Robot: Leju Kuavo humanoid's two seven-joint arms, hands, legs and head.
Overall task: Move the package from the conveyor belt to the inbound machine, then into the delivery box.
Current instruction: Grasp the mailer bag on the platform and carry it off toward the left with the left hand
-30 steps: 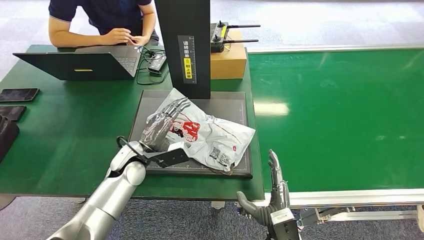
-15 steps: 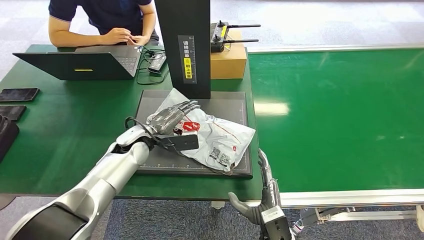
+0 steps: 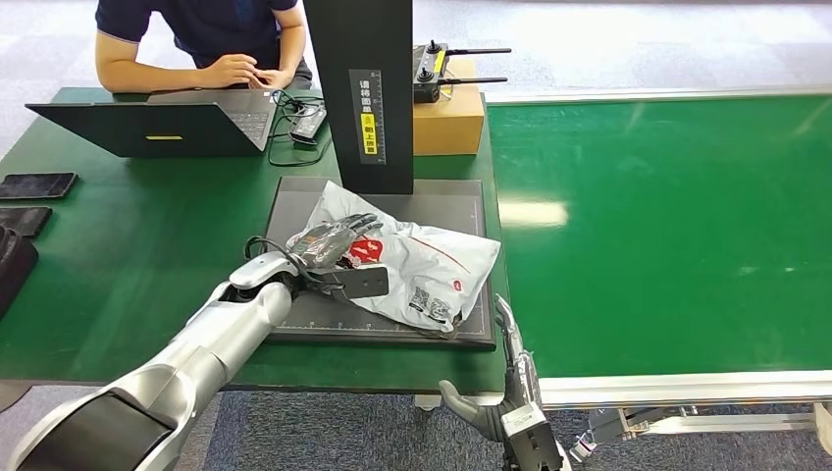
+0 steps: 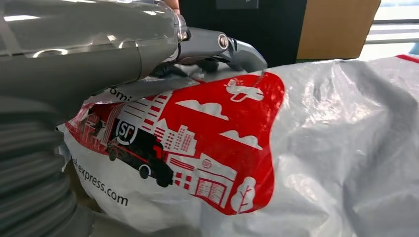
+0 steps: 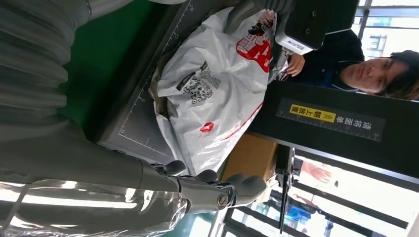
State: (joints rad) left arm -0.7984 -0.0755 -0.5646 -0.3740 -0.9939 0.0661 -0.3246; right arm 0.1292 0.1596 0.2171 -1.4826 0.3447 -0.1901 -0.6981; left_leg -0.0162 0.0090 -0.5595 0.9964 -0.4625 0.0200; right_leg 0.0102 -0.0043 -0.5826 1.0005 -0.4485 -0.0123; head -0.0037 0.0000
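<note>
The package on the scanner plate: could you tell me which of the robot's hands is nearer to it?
Left. The left hand rests on the package, fingers curled over its red print. The right hand hangs off the table's front edge, apart from it.

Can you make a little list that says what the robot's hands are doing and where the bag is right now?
bag: white and red package, lying on the dark scanner pad
left hand: fingers curled onto the bag's left end
right hand: open, holding nothing, low by the table's front edge
belt: green conveyor, to the right of the pad
person: sits behind the laptop
step: bag is off the belt, not yet in a box
</note>
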